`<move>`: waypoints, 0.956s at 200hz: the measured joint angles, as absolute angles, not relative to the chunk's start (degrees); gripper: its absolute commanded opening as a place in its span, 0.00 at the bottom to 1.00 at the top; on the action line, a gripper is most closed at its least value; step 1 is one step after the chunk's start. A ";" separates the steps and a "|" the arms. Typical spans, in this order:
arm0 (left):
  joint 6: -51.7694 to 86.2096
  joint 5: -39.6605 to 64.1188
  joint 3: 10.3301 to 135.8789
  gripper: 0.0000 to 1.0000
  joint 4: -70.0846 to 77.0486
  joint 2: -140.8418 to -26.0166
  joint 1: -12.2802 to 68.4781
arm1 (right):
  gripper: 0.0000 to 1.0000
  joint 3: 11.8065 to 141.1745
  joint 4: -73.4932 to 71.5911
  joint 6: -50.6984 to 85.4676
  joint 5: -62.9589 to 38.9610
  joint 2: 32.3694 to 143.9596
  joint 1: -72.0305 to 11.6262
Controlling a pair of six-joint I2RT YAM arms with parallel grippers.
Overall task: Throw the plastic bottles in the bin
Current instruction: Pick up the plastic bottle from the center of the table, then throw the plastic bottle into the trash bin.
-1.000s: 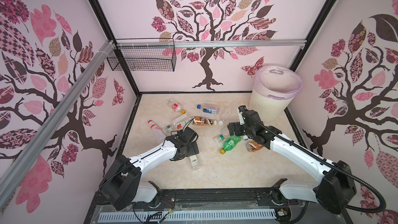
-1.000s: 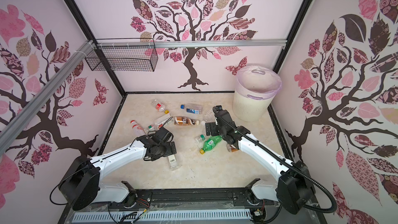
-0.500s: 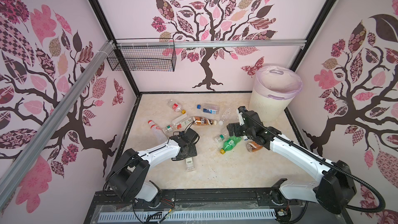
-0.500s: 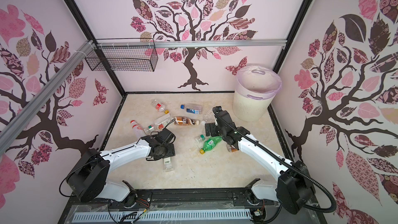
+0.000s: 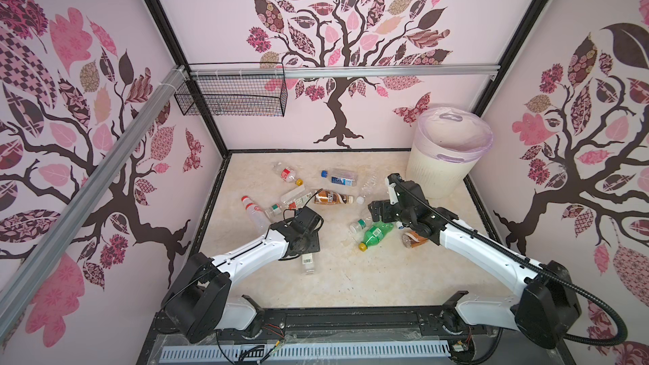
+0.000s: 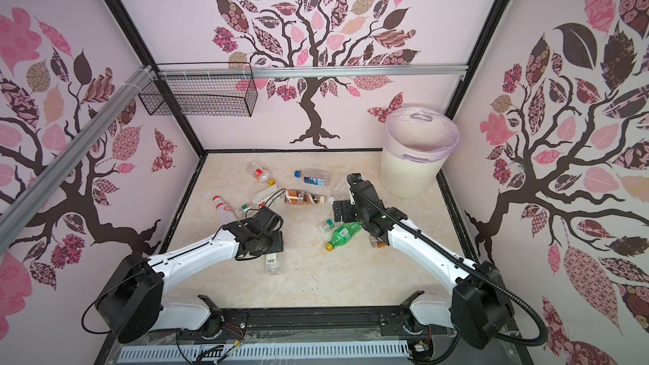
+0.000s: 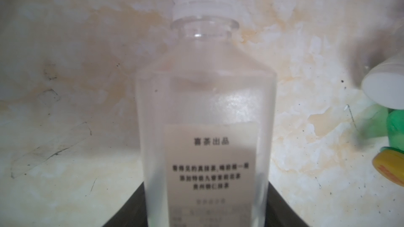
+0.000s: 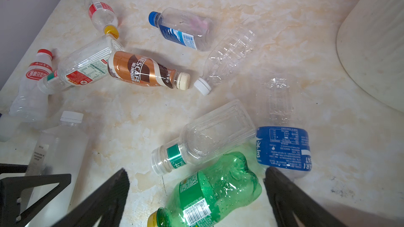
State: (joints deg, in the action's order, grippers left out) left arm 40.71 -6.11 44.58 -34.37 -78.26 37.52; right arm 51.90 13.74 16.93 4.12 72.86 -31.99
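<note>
Left claw [image 7: 206, 185] astride frosted bottle [image 7: 205, 105], grip unclear; right claw [image 8: 196, 171] spread by green bottle [image 8: 218, 188].

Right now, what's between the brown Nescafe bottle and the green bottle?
A clear bottle with a green neck band lies on its side there, nearer the green bottle than the brown Nescafe bottle. The right wrist view shows it best.

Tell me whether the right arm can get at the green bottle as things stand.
Probably yes. The right tool hangs open close over the green bottle, which shows between its jaws. Nothing lies on top; a clear bottle and a blue-labelled bottle crowd it closely.
</note>
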 measured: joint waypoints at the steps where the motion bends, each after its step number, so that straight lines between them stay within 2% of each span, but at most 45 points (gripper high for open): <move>1: 40.66 -6.11 44.58 0.61 -34.37 -78.24 37.54 | 1.00 51.90 13.72 16.95 4.08 72.86 -31.99; 61: 36.38 -4.16 45.12 0.61 -34.96 -73.19 37.52 | 0.99 52.69 13.72 19.20 1.19 72.93 -31.99; 96: 32.73 -1.34 48.10 0.61 -33.21 -69.76 37.52 | 1.00 60.31 15.44 19.68 -0.32 74.02 -31.97; 140: 27.11 1.15 51.83 0.60 -27.70 -65.98 37.52 | 0.99 68.99 14.13 23.81 -5.98 76.05 -31.97; 191: 21.50 4.12 55.16 0.59 -21.21 -65.60 37.54 | 0.99 70.57 12.12 29.69 -12.82 78.37 -31.97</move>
State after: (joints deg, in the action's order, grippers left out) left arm 21.50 4.12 55.16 -21.21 -65.60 37.54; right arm 70.57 12.12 29.69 -12.82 78.37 -31.97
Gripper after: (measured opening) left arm 0.597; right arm 0.995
